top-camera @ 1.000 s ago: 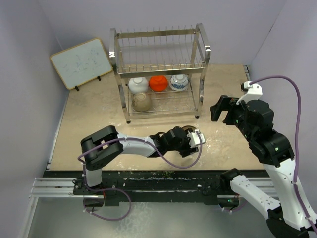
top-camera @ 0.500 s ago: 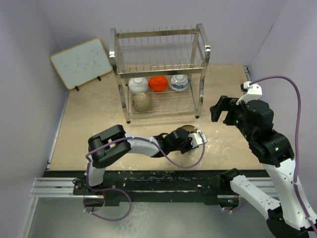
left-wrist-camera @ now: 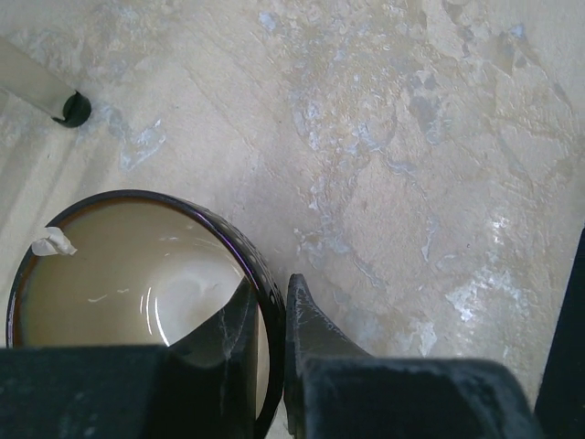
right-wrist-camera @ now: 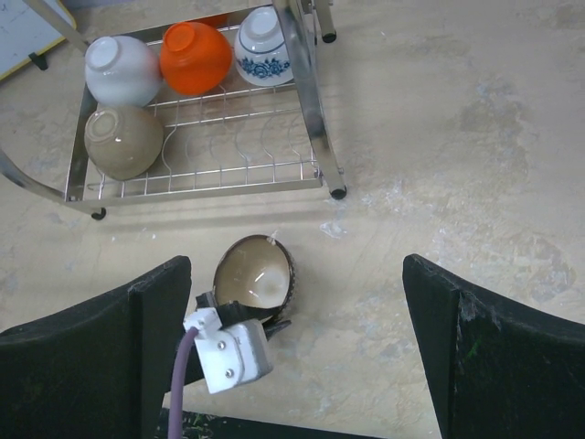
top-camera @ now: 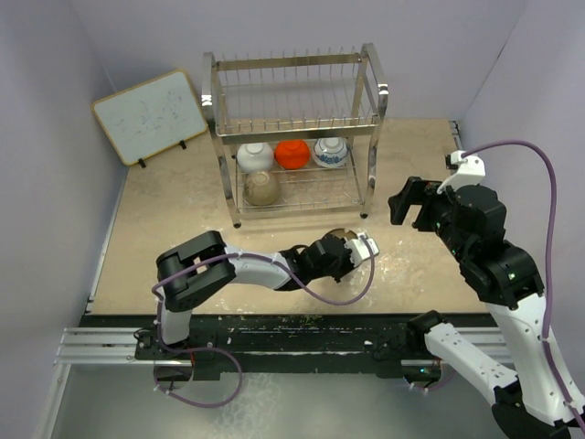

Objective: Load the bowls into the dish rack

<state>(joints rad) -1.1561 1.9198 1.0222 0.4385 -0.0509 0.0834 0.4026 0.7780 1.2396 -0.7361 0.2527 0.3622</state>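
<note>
With left hand (left-wrist-camera: 271,291) clenched across the black bowl (left-wrist-camera: 119,283) at its near rim, lift straight off the surface (left-wrist-camera: 411,137), tip it onto its side, then ease onto the dish rack (top-camera: 291,62) lower shelf just beyond. Leave right hand (top-camera: 411,206) splayed, empty, aside.

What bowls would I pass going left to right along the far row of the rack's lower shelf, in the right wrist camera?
white bowl → orange-red bowl → blue-and-white bowl
</note>
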